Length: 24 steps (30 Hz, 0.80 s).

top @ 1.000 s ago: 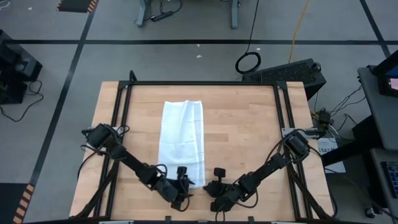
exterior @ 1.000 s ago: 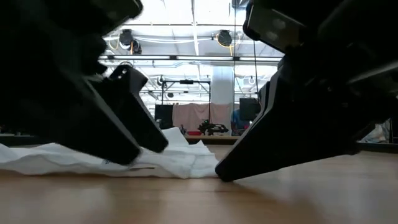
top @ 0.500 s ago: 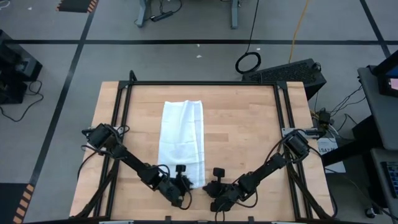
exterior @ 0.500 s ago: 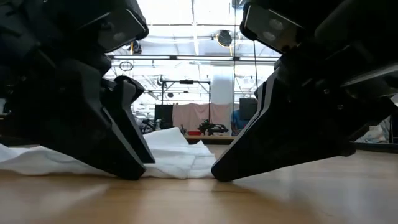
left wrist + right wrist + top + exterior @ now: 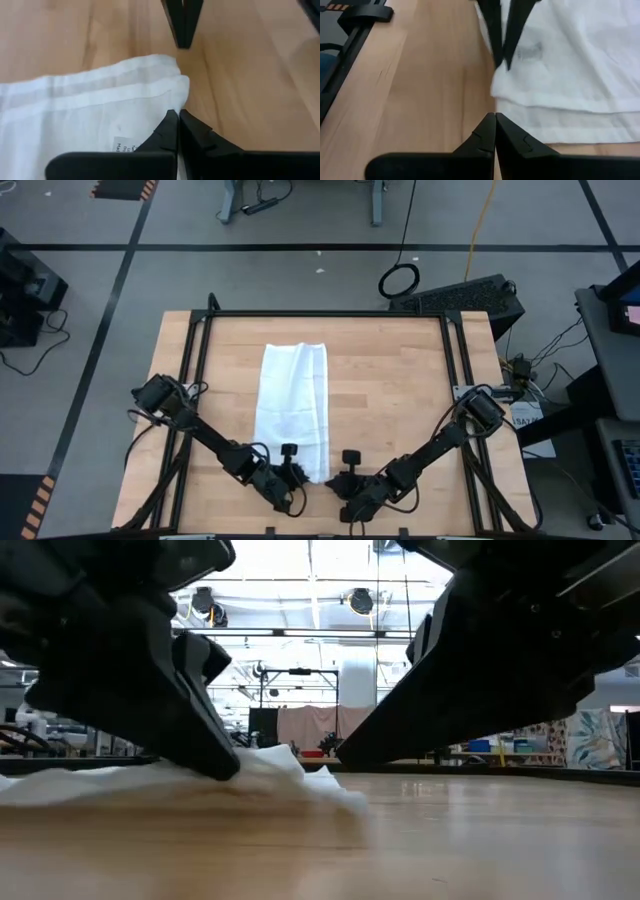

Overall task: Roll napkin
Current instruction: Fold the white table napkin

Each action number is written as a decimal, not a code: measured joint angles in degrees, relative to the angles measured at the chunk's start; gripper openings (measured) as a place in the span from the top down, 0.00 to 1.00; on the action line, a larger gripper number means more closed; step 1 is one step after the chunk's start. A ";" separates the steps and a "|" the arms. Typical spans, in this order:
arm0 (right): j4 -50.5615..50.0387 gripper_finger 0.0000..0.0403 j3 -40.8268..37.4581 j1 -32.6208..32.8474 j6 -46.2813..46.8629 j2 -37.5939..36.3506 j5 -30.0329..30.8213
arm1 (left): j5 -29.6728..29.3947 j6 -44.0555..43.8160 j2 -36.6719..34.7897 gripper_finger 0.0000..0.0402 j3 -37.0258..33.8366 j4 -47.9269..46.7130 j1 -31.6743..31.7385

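Wooden table (grey floor around) bears napkin; both end effectors together.

small printed tag on the napkin, lettering unreadable

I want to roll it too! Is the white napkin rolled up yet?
Not yet. The napkin lies flat, folded into a long strip; only its near end bunches under the left claw.

Two black jointed arms, looped cables, tapered black fingers.
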 joint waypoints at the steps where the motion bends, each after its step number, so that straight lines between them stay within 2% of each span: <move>1: 0.03 1.00 0.00 -0.07 -0.15 0.02 0.02 | 0.51 -0.17 0.08 0.98 -0.04 -0.27 0.04; 9: 2.23 1.00 0.00 -1.24 -0.18 2.30 -1.75 | 1.69 -4.41 0.11 0.87 -0.07 -2.35 0.17; 18: 4.29 1.00 0.02 -1.31 -1.24 3.26 -2.01 | 2.72 -6.91 0.11 0.90 -0.07 -2.22 0.17; 24: 4.11 1.00 0.04 -1.58 -1.64 3.28 -3.52 | 2.68 -7.09 0.11 0.77 -0.07 -2.19 0.17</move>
